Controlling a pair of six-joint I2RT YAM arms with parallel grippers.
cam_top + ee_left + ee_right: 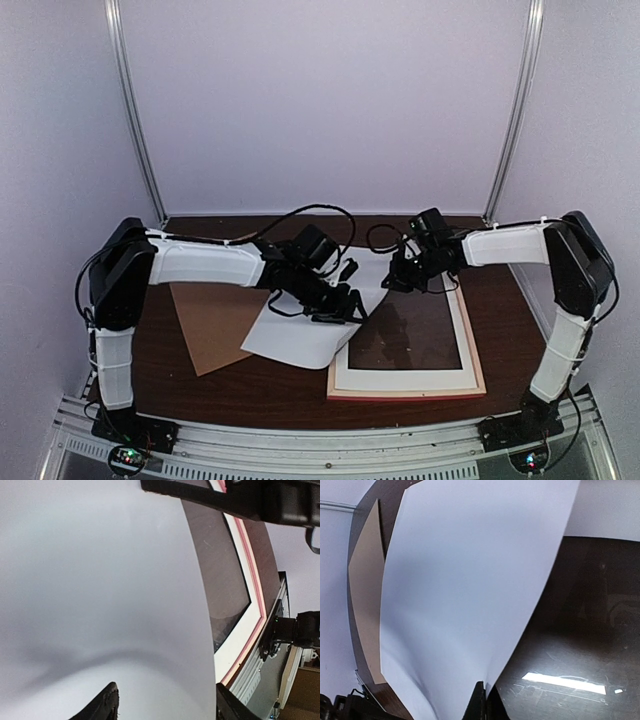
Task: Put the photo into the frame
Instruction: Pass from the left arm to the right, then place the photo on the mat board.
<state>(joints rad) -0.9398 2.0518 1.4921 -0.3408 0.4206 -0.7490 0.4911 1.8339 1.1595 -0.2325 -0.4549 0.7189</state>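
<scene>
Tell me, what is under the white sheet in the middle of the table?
The sheet overlaps the brown board and the far left corner of the frame. Whatever lies beneath its middle is hidden.

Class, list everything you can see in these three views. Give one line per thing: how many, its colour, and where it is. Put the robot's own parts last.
table: one, dark brown wood, under everything
backing board: one, brown, flat on the left, corner under the photo
photo: one, white back showing, mid-table, near end curling up
frame: one, pale pinkish rails, flat on the right
mat: one, white, inside the frame
arms: two, white and black, reaching in from either side
left gripper: one, black, open over the photo
right gripper: one, black, shut on the photo's edge
</scene>
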